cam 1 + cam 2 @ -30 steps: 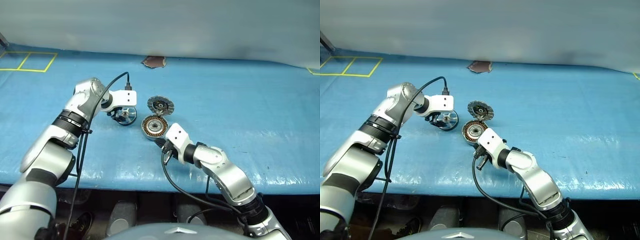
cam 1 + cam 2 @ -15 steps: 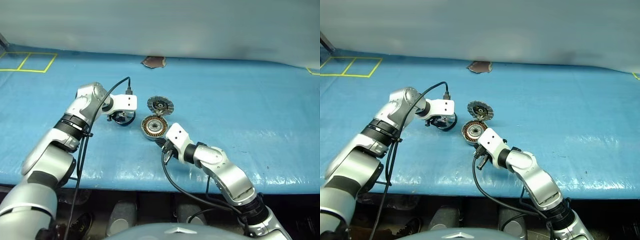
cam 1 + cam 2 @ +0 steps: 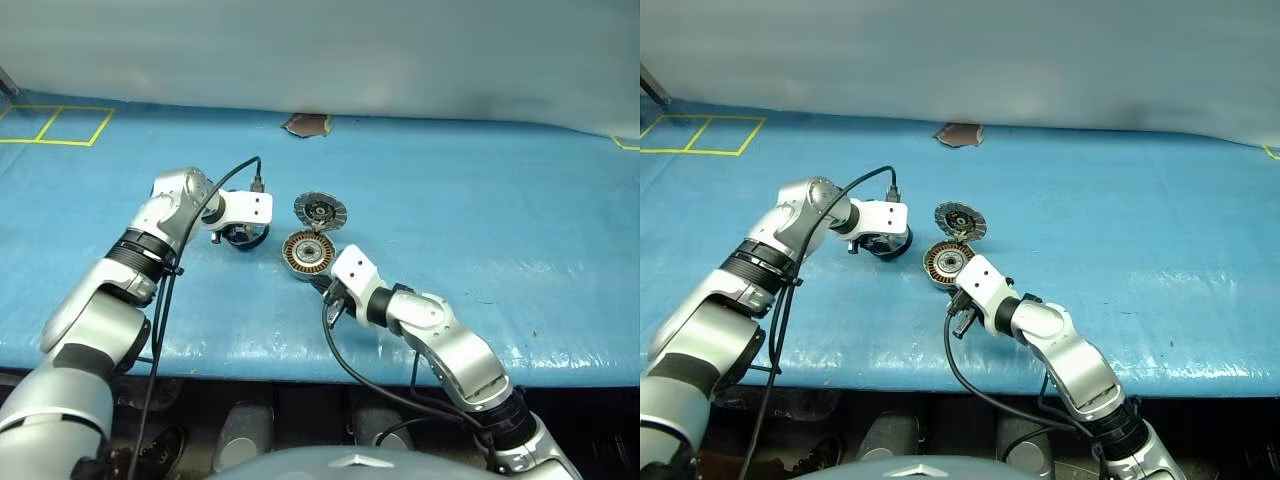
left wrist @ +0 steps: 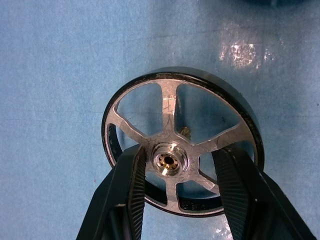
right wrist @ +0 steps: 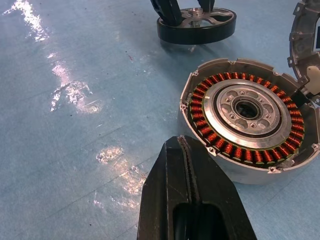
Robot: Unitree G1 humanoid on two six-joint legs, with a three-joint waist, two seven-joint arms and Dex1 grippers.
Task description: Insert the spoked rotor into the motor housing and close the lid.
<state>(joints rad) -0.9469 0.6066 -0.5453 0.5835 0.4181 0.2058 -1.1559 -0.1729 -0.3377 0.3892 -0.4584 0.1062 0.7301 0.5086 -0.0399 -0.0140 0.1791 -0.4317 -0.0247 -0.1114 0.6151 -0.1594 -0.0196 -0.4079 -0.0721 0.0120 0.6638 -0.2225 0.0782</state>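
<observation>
On blue mat | spoked rotor (image 4: 181, 147) flat, beside motor housing (image 5: 248, 117), not inserted | lid (image 3: 320, 210) open | left gripper (image 4: 181, 167) straddling hub, clamped | right gripper (image 5: 188, 200) closed, empty | insertion, closing pending

Head views: left end effector (image 4: 175, 172) and its white wrist block cover most of the spoked rotor (image 4: 180, 142). The lid (image 5: 306, 40) is cut by the right wrist frame edge. Small brown patch (image 3: 308, 124) at desk's far edge: too small to identify.
</observation>
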